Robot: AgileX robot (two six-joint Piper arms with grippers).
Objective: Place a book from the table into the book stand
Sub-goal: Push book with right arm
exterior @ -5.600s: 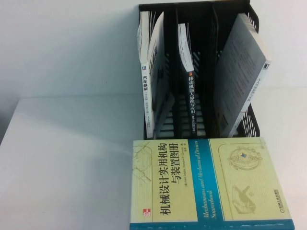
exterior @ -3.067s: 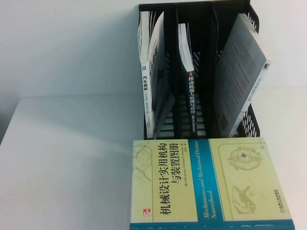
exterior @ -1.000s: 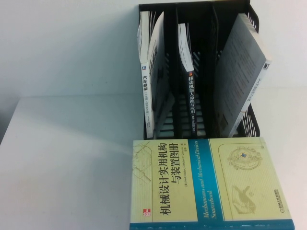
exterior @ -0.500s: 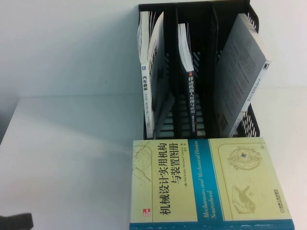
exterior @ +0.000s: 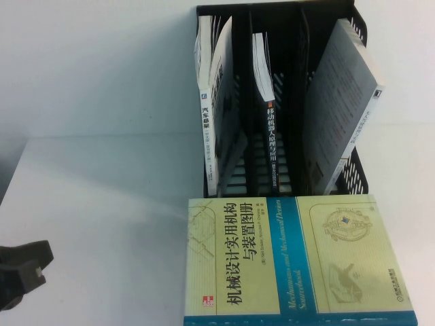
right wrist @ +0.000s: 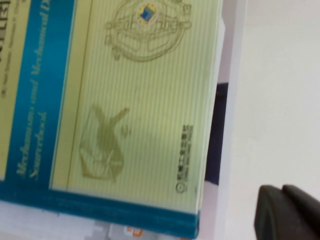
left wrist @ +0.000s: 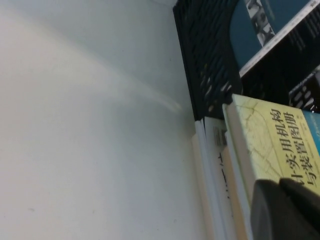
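The left pincer (exterior: 24, 272), clenched and empty, is hovering over the counter (exterior: 102, 224) at eight o'clock. The right pincer (right wrist: 287, 212) is beside the book (exterior: 299, 255) at five o'clock; it is clenched and empty. It is not gripping the book's edge. The stand (exterior: 279, 102) at twelve o'clock is holding three books already.

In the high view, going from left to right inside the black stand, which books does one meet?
Inside the book stand: white-spined book in the left compartment → dark-spined book in the middle one → grey-covered book leaning in the right one.
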